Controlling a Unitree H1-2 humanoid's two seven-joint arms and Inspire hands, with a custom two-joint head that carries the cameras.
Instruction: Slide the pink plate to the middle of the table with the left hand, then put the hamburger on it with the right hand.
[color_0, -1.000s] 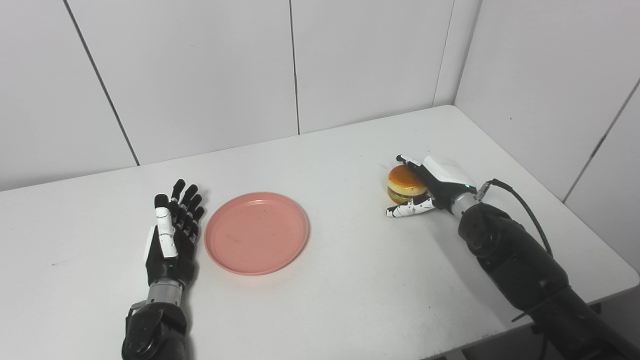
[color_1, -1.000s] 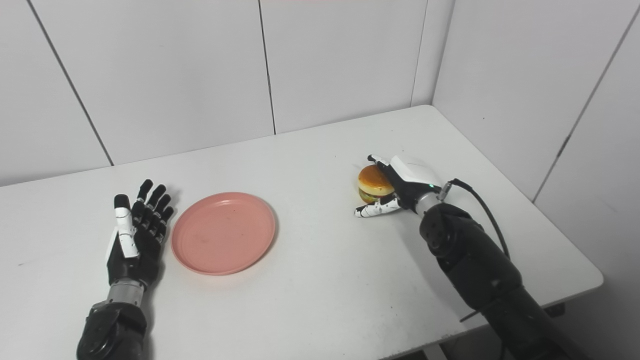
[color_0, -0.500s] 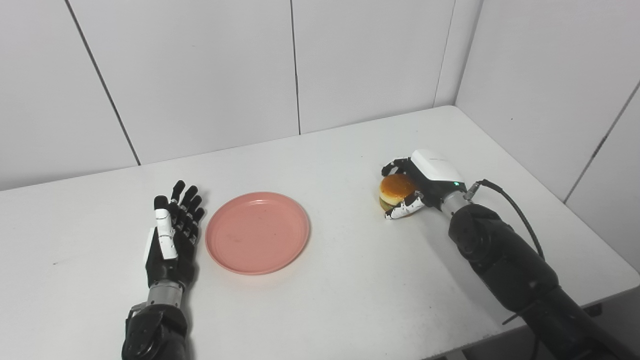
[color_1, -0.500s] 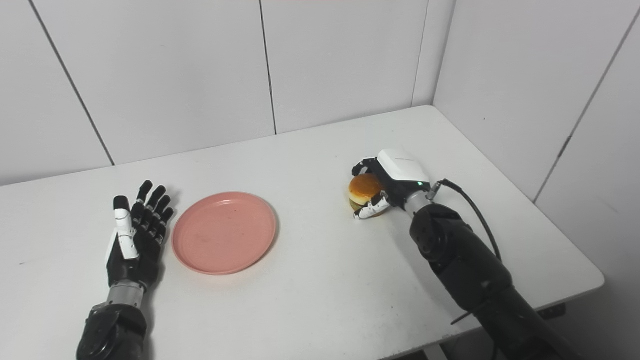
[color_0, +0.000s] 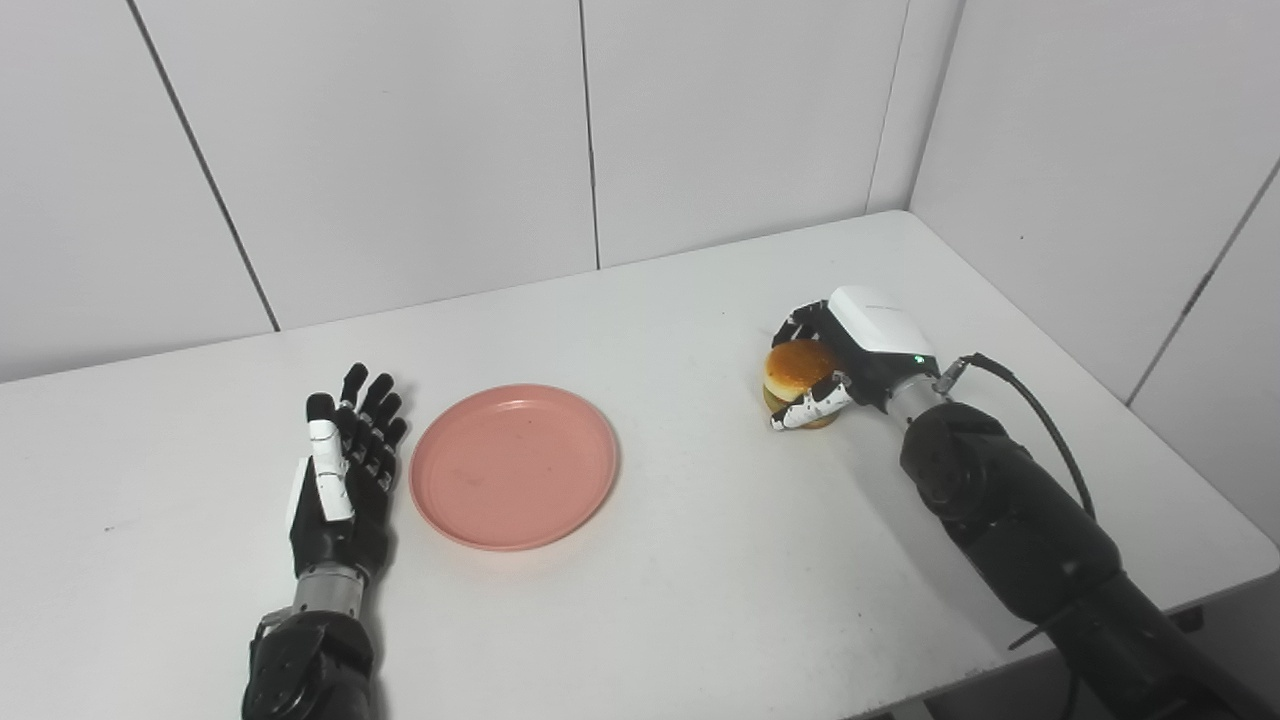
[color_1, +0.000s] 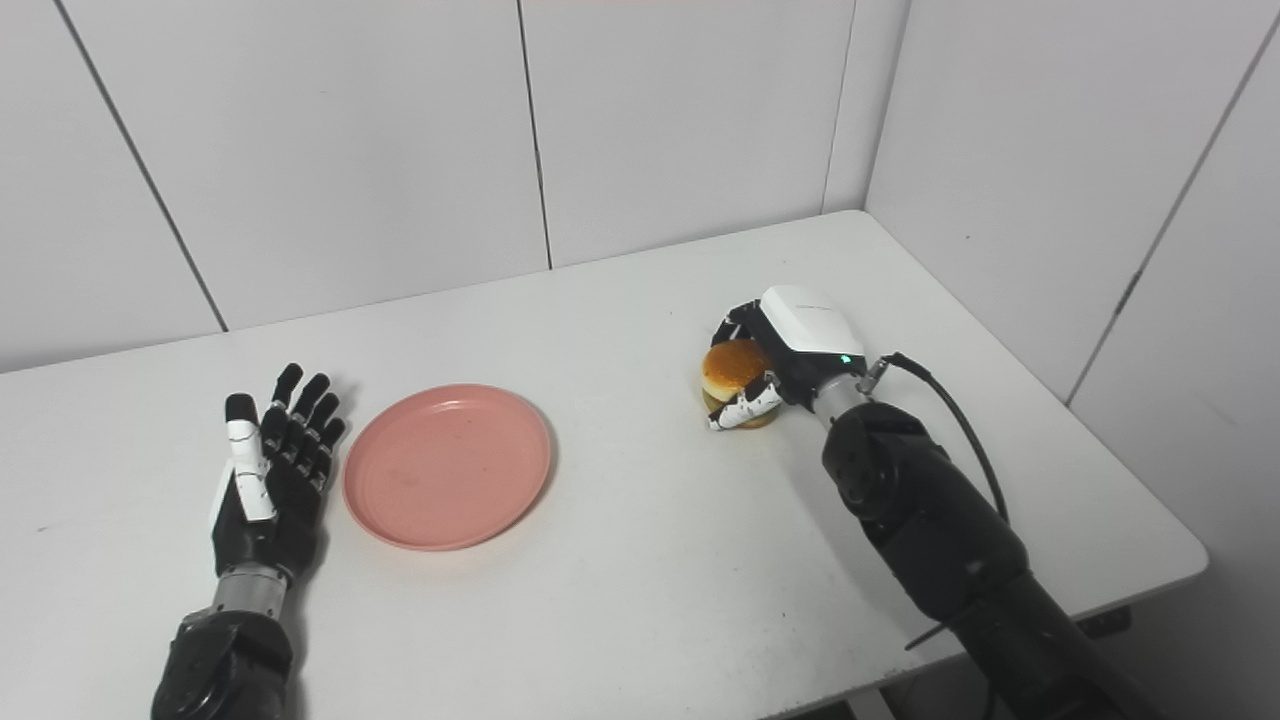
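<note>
Right hand (color_0: 850, 365) has gone from open beside the hamburger (color_0: 797, 370) 1 s ago to wrapped around it now: fingers over the far side and top, thumb (color_0: 810, 409) across the near side. Grip looks closed on the bun. Versus 0.5 s ago the burger sits a touch higher in frame and tipped toward the palm, so a lift seems to be starting; whether it has cleared the table (color_0: 700, 560) can't be told from either eye view.

Left hand (color_0: 340, 470) is unchanged across all 3 moments: flat, fingers spread, holding nothing, resting palm-side toward the plate. Pink plate (color_0: 513, 466) lies just off its palm side, close but apparently not touching, and hasn't moved. It sits well to the left of the right hand, with bare table between.

Meaning for the task: plate slide looks done, or at least nothing is happening there, though the plate reads a bit left of table centre. Active step is the hamburger pick. Next, judged from here: lift clear, carry leftward over the plate, lower, release. Risk: the round bun slipping from the thumb pinch.
</note>
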